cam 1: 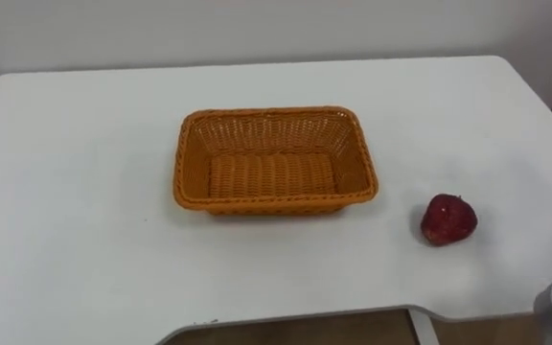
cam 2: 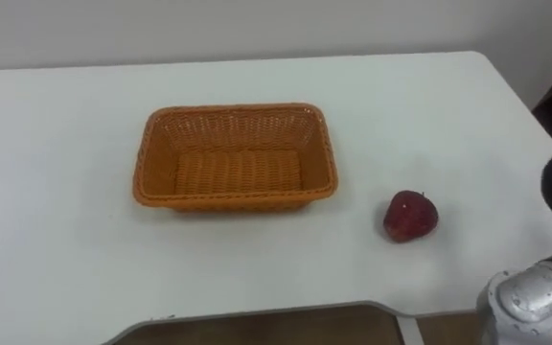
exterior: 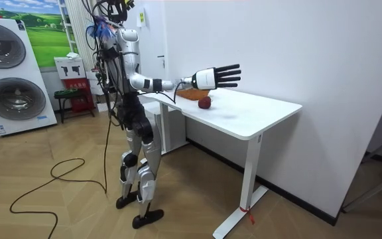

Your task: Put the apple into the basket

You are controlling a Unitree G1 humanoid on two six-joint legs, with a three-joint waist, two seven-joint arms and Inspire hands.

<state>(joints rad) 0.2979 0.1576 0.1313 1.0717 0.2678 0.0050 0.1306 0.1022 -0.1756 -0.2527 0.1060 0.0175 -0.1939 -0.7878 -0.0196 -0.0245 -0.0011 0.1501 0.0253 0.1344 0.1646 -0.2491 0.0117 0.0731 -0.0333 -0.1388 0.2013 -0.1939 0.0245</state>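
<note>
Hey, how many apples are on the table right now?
1. The apple sits on the white table, to the right of the orange basket, which holds no fruit. Nothing in view looks able to hide another.

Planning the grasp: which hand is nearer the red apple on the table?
Right. The right hand is held out open above the white table, raised over it and just to the right of the red apple, not touching it.

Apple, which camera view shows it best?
The left eye view: the apple lies whole and near on the table, right of the wicker basket. The right eye view matches; the room view shows it small, near the right hand.
</note>
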